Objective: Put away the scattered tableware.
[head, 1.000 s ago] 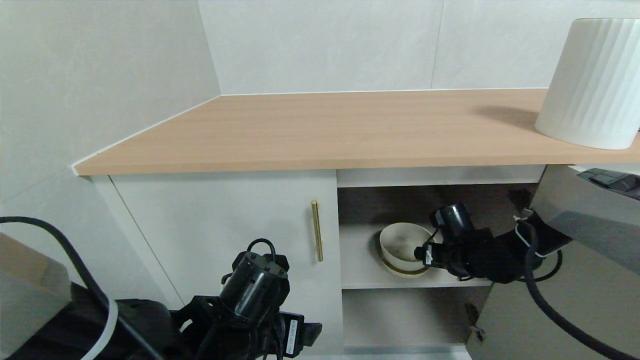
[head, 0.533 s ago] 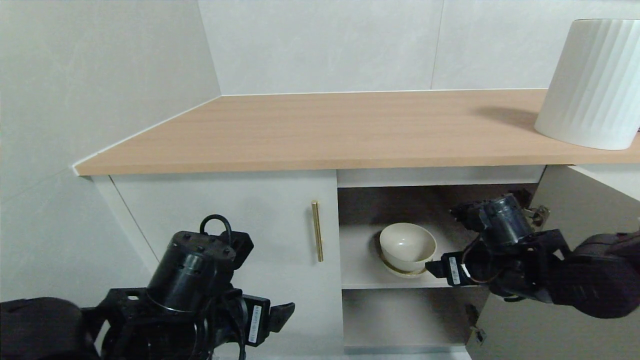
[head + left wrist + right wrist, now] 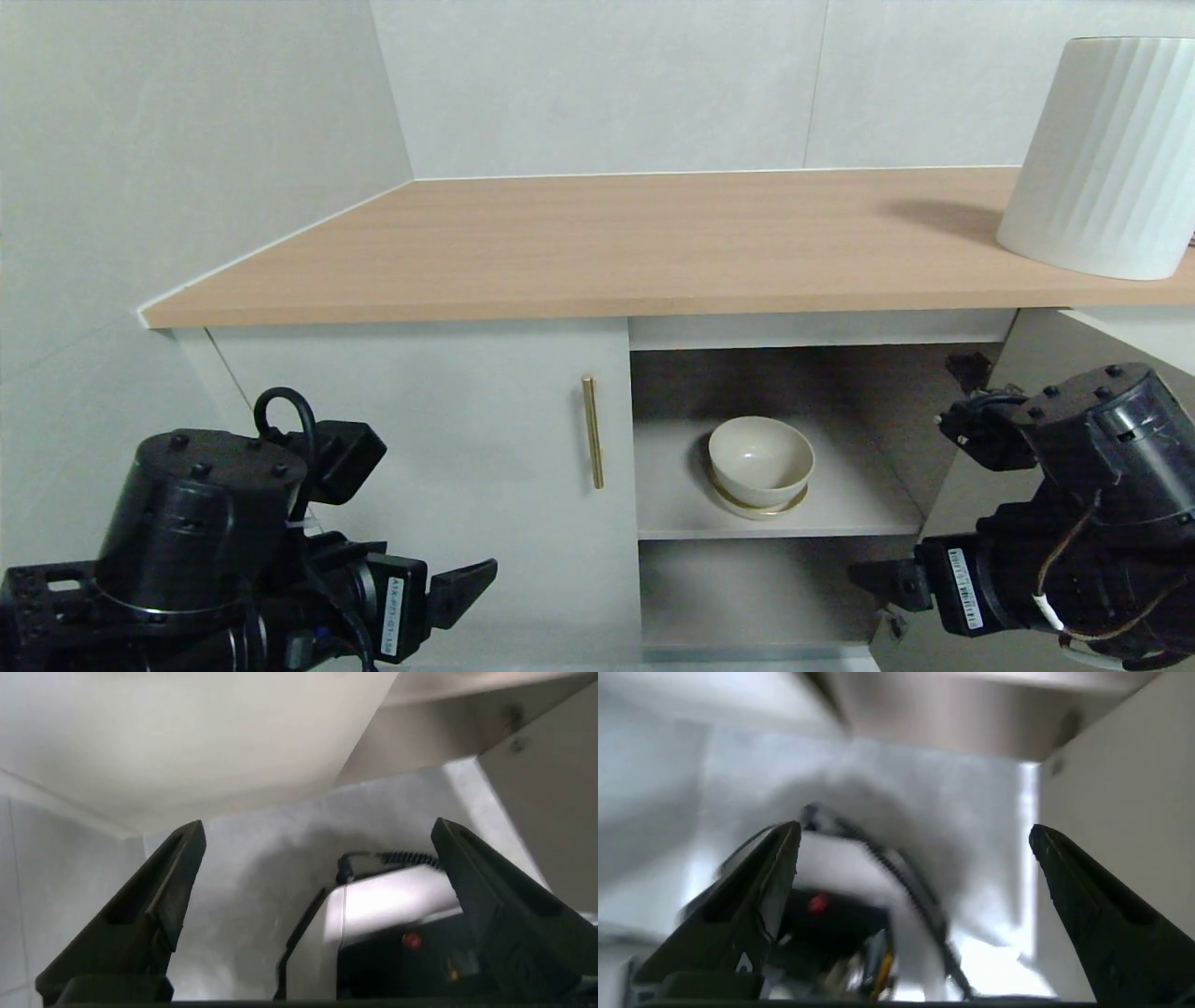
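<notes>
I noted the open cabinet's upper shelf (image 3: 850, 504) carrying a gold-rimmed saucer (image 3: 747, 510), with a cream bowl (image 3: 758, 459) seated on it. The wooden countertop (image 3: 607, 243) bore a white ribbed container (image 3: 1102, 159) at far right.

A wooden countertop (image 3: 597, 243) runs along a pale tiled wall (image 3: 597, 84) into a corner. On its right end stands a white ribbed cylinder (image 3: 1102, 154). Below the countertop's left part is a closed cabinet door (image 3: 420, 420) with an upright brass handle (image 3: 592, 432) near its right edge. Right of that, under the countertop, a light shelf (image 3: 859, 495) shows behind a door (image 3: 1111, 331) swung open.
</notes>
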Available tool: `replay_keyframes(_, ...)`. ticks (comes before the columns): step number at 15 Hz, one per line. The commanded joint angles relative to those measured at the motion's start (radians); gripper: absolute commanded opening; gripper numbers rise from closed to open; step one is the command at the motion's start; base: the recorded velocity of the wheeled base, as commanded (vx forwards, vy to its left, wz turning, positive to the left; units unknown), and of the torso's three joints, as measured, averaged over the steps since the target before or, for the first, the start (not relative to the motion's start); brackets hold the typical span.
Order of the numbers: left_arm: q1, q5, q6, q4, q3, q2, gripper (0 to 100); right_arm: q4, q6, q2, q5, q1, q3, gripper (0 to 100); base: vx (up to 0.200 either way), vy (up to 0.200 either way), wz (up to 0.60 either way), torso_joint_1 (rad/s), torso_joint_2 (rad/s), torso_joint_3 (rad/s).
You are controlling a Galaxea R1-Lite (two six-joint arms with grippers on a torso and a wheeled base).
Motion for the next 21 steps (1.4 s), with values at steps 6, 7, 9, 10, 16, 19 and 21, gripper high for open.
replay_keyframes(6, -0.005, 0.002, 0.021, -0.009, -0.01, 0.045, 100, -0.002, 0.009, -0.013, -0.001, 0.012, -0.02, 100, -0.033, 0.0, 0.0, 0.0, 0.0, 0.001)
replay_keyframes(7, -0.005, 0.002, 0.021, -0.009, -0.01, 0.045, 100, -0.002, 0.009, -0.013, -0.001, 0.012, -0.02, 100, -0.2, 0.0, 0.0, 0.007, 0.0, -0.002)
replay_keyframes(9, -0.006, 0.002, 0.021, -0.009, -0.01, 0.045, 100, -0.002, 0.009, -0.006, -0.002, 0.012, -0.017, 100, -0.2, 0.0, 0.0, 0.01, 0.0, -0.005)
replay_keyframes(10, -0.006, 0.002, 0.021, -0.009, -0.01, 0.045, 100, -0.002, 0.009, -0.005, -0.002, 0.012, -0.017, 100, -0.2, 0.0, 0.0, -0.002, 0.01, 0.007)
replay_keyframes(16, -0.009, 0.002, 0.021, -0.009, -0.008, 0.051, 100, -0.002, 0.009, 0.007, -0.004, 0.012, -0.013, 100, -0.2, 0.0, 0.0, 0.002, 0.0, 0.004)
replay_keyframes(19, -0.009, 0.002, 0.021, -0.009, -0.008, 0.053, 100, -0.002, 0.009, 0.017, -0.005, 0.012, -0.011, 100, -0.2, 0.0, 0.0, 0.005, 0.0, 0.002)
replay_keyframes(21, -0.011, 0.0, 0.021, -0.009, -0.008, 0.053, 100, -0.002, 0.009, 0.017, -0.005, 0.012, -0.013, 100, -0.2, 0.0, 0.0, -0.002, 0.0, 0.002)
